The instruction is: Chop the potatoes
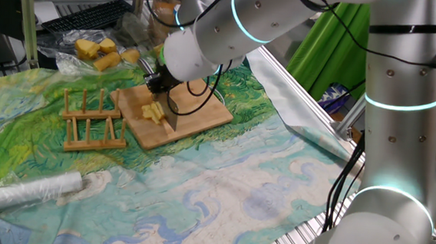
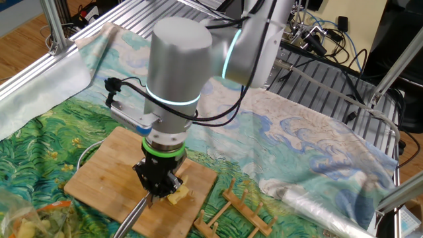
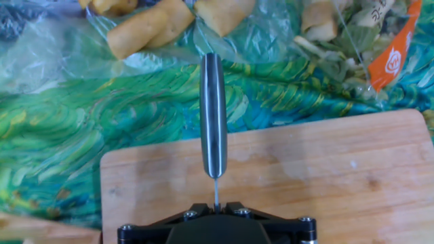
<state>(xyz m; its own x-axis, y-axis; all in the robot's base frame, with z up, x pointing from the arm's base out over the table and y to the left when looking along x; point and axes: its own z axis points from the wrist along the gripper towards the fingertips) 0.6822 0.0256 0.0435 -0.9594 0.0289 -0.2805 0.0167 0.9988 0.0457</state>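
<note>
1. Gripper (image 3: 215, 220): in the hand view only the black base shows at the bottom edge, with a thin metal tang coming out of it into a knife handle (image 3: 213, 115). Fingers closed on the knife; no gap visible. Handle points straight away from the camera, over the board's far edge and onto the cloth.
2. In the other fixed view the gripper (image 2: 158, 187) sits low over the cutting board (image 2: 106, 182), with the knife (image 2: 135, 218) running down to the frame's bottom edge.
3. Potatoes (image 1: 153, 113): small pale-yellow cluster of cut pieces on the board, near its middle, just beside the blade (image 1: 172, 111). In the other fixed view the pieces (image 2: 178, 194) lie right under the gripper, touching or nearly so; cannot tell which.
4. Cutting board (image 1: 176, 115): bamboo, flat on the green swirl-print tablecloth (image 1: 221, 191).
5. Wooden dish rack (image 1: 91, 121) just beside the board, on the cloth. Rolled clear plastic (image 1: 20, 194) near the front edge, well apart from the board.
6. Beyond the board: more yellow potato chunks (image 1: 100, 52) on clear plastic sheet, and a bag of vegetable scraps (image 3: 352, 34) with an orange label.
7. Farthest back: keyboard (image 1: 87, 17).
</note>
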